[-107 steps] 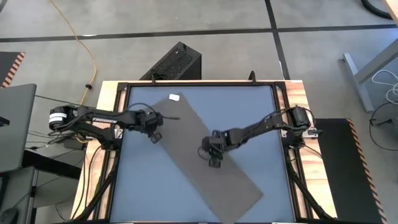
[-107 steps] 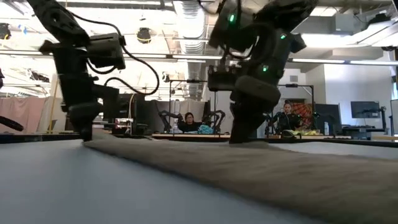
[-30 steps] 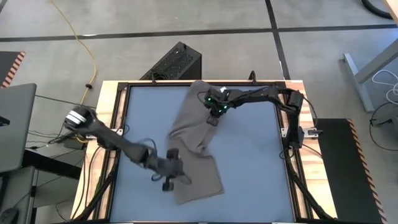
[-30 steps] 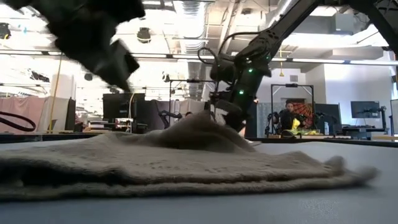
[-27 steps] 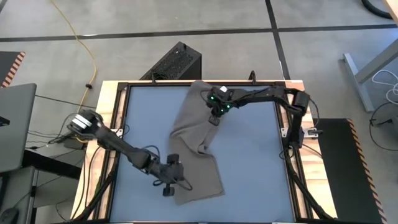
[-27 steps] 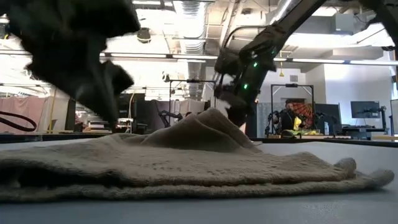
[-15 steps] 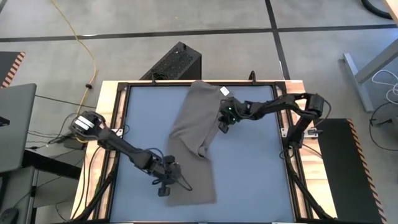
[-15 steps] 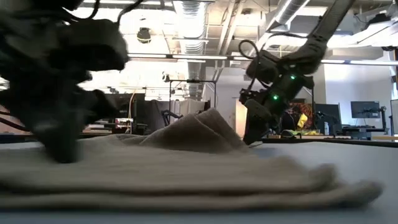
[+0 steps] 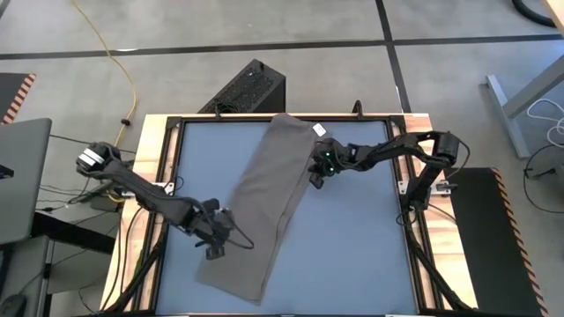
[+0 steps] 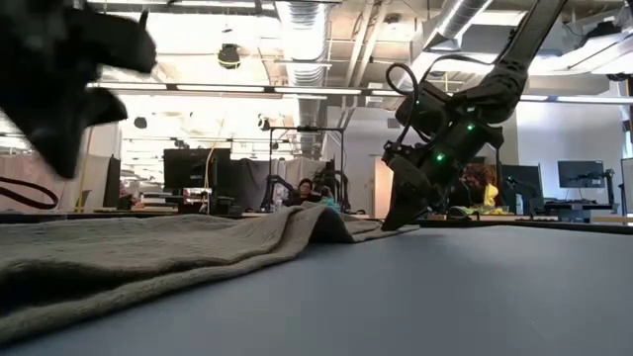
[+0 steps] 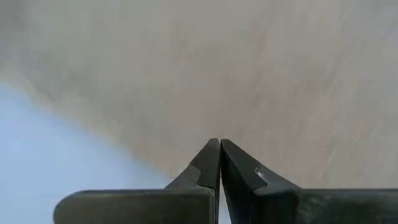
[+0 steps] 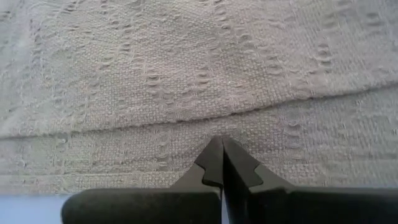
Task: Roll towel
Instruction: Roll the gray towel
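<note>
The taupe towel (image 9: 264,207) lies flat as a long strip on the blue table (image 9: 352,246), slanting from the far middle to the near left. Its white tag (image 9: 319,129) is at the far end. My right gripper (image 9: 315,179) is shut at the towel's right long edge near that far end. It also shows in the low view, my right gripper (image 10: 391,225) reaching down to the cloth. My left gripper (image 9: 214,244) is shut and hangs by the towel's left edge near its near end. In the low view my left gripper (image 10: 59,148) is above the cloth. My right gripper meets the towel's right long edge at the hem band (image 12: 186,134), near the far end, with its two fingertips closed together. It slants down from the table's right side. The fingers hide how much cloth lies between them. The towel rises in a small hump beside them.
Bare blue table lies right of the towel and at the near left (image 9: 189,176). A dark metal frame (image 9: 401,189) rims the table. A black box (image 9: 251,88) stands on the floor beyond the far edge. People sit in the room behind (image 10: 297,193).
My left gripper has gone toward the table's near side and risen. The towel's folded, bunched near part has spread out into a long flat strip, and its hump has sunk. My right gripper first went toward the table's far side, came down a little toward the near right with the far end, then kept still.
</note>
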Robot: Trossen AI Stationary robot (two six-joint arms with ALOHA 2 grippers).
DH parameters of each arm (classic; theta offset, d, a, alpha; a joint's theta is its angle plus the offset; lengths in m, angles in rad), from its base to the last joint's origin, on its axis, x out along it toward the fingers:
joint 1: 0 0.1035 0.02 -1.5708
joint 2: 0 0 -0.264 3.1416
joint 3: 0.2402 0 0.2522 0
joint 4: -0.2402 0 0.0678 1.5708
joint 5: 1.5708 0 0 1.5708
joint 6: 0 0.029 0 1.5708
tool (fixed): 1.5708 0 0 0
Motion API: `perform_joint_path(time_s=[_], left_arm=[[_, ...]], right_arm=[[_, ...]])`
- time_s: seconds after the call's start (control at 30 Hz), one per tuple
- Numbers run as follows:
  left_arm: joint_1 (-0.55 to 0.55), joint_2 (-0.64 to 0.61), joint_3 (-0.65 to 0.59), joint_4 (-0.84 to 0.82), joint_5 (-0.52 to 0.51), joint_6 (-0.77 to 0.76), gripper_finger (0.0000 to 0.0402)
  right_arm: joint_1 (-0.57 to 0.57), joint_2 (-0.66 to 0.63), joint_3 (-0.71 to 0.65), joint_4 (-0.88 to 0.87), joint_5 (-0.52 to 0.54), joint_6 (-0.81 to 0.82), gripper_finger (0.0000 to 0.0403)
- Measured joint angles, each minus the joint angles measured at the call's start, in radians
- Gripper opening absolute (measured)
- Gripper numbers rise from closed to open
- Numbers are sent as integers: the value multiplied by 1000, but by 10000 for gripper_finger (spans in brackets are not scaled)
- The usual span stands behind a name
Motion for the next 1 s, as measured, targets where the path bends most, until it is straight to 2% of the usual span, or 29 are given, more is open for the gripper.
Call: perform_joint_path(time_s=[0.13, 0.2, 0.33, 0.5, 0.63, 0.7, 0.87, 1.0], left_arm=[[-51, 38, 2, 240, -52, 36, 0], [-78, 101, 3, 350, -51, 59, 0], [-118, 243, 3, 463, -14, 61, 0], [-150, 371, 6, 476, 82, -6, 0], [-166, 390, 6, 479, 105, -27, 0], [-174, 376, 7, 461, 117, -28, 0], [-192, 320, 3, 330, 162, -65, 0], [-213, 278, 0, 275, 153, -81, 0]], right_arm=[[34, -2, 1, -57, 15, 58, 20], [65, -1, -1, -61, 24, 77, 20], [127, -14, -1, -62, 28, 121, 20], [165, -116, -7, -170, 70, 125, 20], [134, -232, -5, -251, 248, 88, 20], [99, -256, -4, -277, 302, 63, 20], [-13, -257, -5, -286, 272, 21, 20], [-73, -257, -5, -273, 258, 82, 34]])
